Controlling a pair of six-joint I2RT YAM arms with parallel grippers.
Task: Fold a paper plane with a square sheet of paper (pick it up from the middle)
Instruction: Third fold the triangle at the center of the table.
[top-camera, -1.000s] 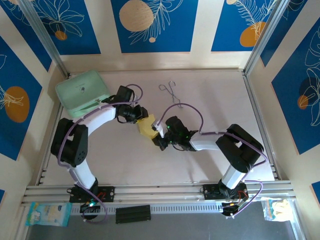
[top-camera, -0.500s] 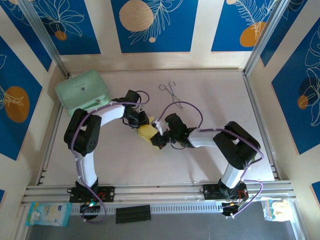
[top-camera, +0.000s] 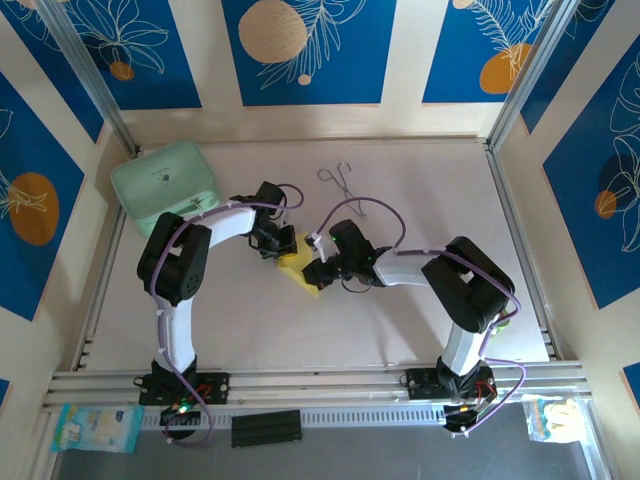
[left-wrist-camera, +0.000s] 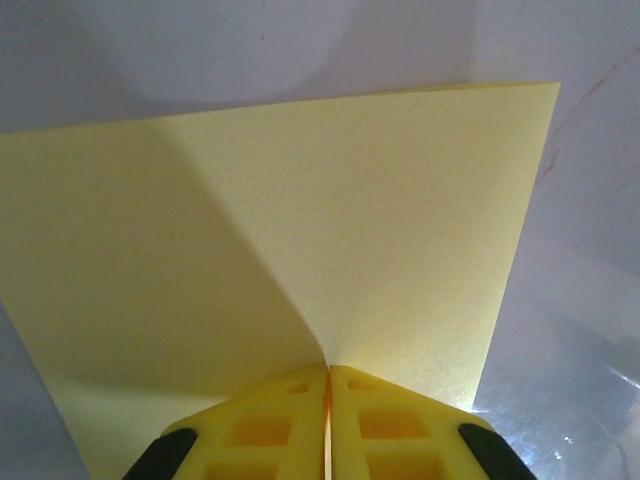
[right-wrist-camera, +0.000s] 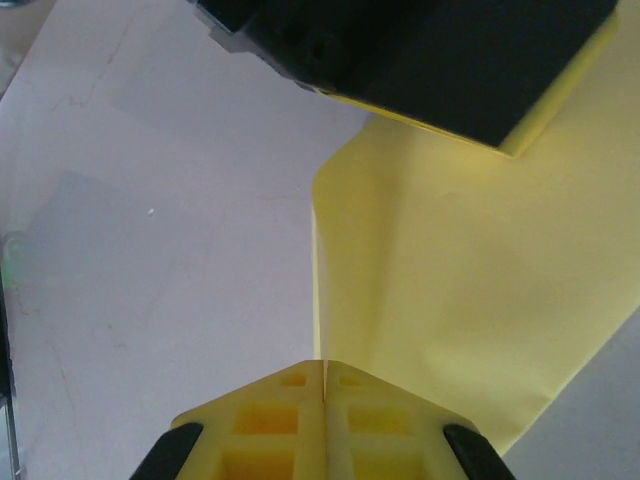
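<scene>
The yellow square sheet of paper (top-camera: 297, 270) hangs between both grippers at the table's middle, bent into a fold. In the left wrist view the paper (left-wrist-camera: 330, 240) spreads wide ahead of my left gripper (left-wrist-camera: 328, 368), whose yellow fingers (left-wrist-camera: 250, 430) are shut on it well inside its edges. In the right wrist view the paper (right-wrist-camera: 470, 300) rises from my right gripper (right-wrist-camera: 325, 363), shut on its edge, and the left gripper's black body (right-wrist-camera: 420, 60) sits just beyond. From above, the left gripper (top-camera: 283, 243) and right gripper (top-camera: 314, 268) sit close together.
A mint-green rounded case (top-camera: 165, 182) lies at the back left. Thin metal tongs (top-camera: 340, 183) lie at the back centre. Purple cables loop from both arms. A metal rail (top-camera: 515, 240) borders the table on the right.
The left arm has swung right and nearer to the right gripper. The paper has moved slightly and bent more between the two grippers, which have drawn closer together.
</scene>
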